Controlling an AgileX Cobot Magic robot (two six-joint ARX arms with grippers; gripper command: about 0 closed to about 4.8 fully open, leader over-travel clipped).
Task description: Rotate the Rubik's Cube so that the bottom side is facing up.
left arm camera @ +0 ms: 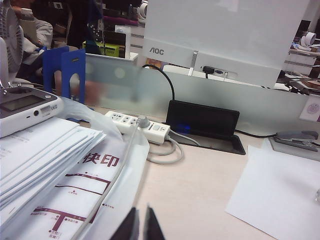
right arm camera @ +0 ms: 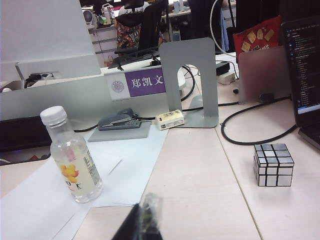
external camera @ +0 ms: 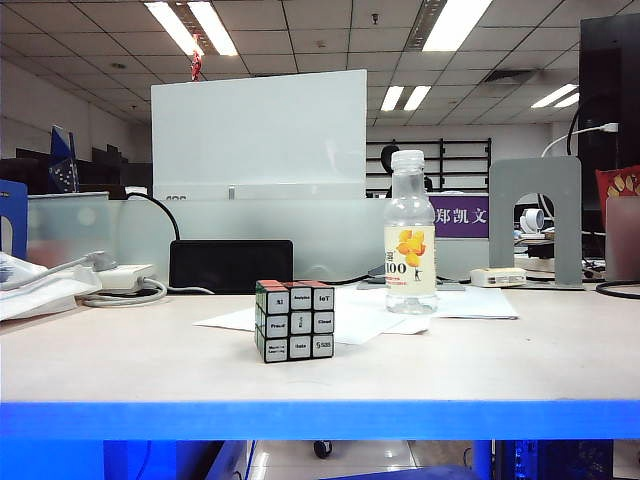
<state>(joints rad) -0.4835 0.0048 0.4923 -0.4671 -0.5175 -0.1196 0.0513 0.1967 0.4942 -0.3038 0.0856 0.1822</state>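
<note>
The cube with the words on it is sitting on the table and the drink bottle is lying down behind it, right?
Not quite. The Rubik's Cube does sit on the table, but the bottle behind it is standing upright with its cap on, not lying down. The exterior view shows this.

Pale table (external camera: 560, 360), Rubik's Cube (external camera: 294, 320), bottle (external camera: 410, 235), paper sheets (external camera: 355, 318)

Open-plan office, fluorescent ceiling panels (external camera: 190, 25), frosted desk divider (external camera: 250, 235).
</note>
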